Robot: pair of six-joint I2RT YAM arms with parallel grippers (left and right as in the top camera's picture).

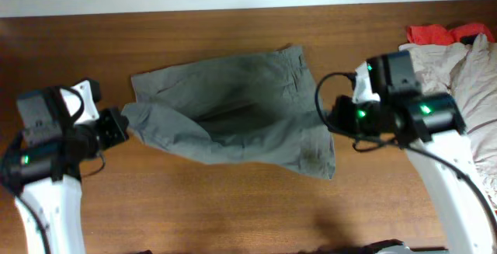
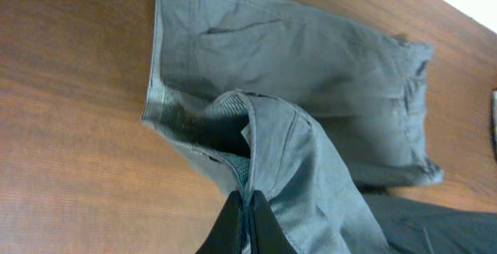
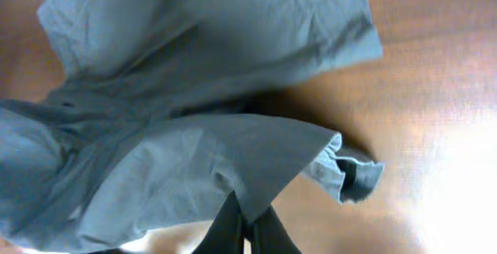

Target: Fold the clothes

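The clothes, a pair of grey-olive shorts [image 1: 233, 114], lie spread across the middle of the wooden table, partly doubled over with a dark hollow in the middle. My left gripper [image 1: 128, 124] is shut on the left edge of the shorts. In the left wrist view the gripper [image 2: 247, 201] pinches a raised fold of the shorts [image 2: 311, 67] near a hemmed edge. My right gripper [image 1: 326, 118] is shut on the right edge. In the right wrist view the gripper [image 3: 247, 217] holds a corner of the shorts [image 3: 194, 67], lifted off the table.
A pale beige garment [image 1: 466, 67] and a red cloth [image 1: 443, 33] are heaped at the back right, just behind my right arm. Bare wooden table [image 1: 233, 207] runs along the front.
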